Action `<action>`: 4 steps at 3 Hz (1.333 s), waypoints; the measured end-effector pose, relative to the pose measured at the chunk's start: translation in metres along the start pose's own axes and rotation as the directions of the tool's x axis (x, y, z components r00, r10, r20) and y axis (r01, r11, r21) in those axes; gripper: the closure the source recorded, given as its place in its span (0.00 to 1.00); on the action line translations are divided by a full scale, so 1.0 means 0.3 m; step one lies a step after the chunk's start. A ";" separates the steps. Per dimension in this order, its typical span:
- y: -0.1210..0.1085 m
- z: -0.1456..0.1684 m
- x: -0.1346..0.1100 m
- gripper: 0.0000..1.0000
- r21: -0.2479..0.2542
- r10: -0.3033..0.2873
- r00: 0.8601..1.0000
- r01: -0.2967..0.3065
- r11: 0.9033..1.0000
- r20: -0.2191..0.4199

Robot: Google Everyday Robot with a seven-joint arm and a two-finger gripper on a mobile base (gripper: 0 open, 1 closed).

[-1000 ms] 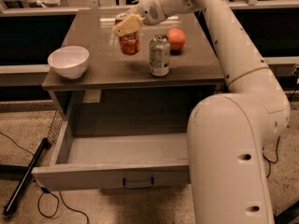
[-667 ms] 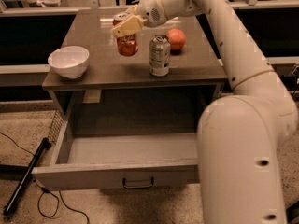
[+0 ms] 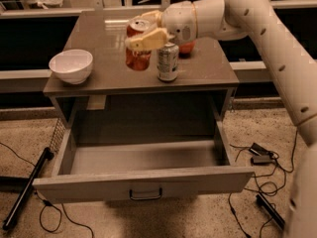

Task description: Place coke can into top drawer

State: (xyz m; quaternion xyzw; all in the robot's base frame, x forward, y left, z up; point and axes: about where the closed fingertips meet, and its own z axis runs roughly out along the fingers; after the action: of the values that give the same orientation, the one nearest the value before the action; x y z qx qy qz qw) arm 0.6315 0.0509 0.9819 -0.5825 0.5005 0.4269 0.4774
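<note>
My gripper [image 3: 143, 33] is shut on the red coke can [image 3: 137, 56] and holds it in the air above the front of the grey cabinet top [image 3: 114, 78], just left of the silver-white can [image 3: 168, 62]. The coke can's silver top shows between the cream fingers [image 3: 147, 39]. The top drawer [image 3: 143, 185] is pulled wide open below; its inside is bare and its dark handle [image 3: 145, 194] sits at the centre of the front panel.
A white bowl [image 3: 72, 66] stands at the cabinet top's left edge. An orange-red fruit [image 3: 187, 47] lies behind the silver can, partly hidden by my arm. A black bar [image 3: 25, 190] and cables [image 3: 257, 157] lie on the floor on either side of the drawer.
My gripper has carried the coke can toward the front of the cabinet top, nearer the silver can and the open drawer. The view has not shifted.
</note>
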 end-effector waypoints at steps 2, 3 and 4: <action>0.234 -0.213 0.148 1.00 -0.001 -0.154 0.973 0.157 0.988 -0.171; 0.237 -0.218 0.162 1.00 -0.001 -0.160 0.971 0.163 0.987 -0.176; 0.268 -0.200 0.364 1.00 0.003 -0.092 0.976 0.095 0.995 -0.197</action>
State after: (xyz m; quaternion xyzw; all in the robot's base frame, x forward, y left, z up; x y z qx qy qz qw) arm 0.5676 -0.0308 0.8758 -0.6417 0.5200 0.3411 0.4490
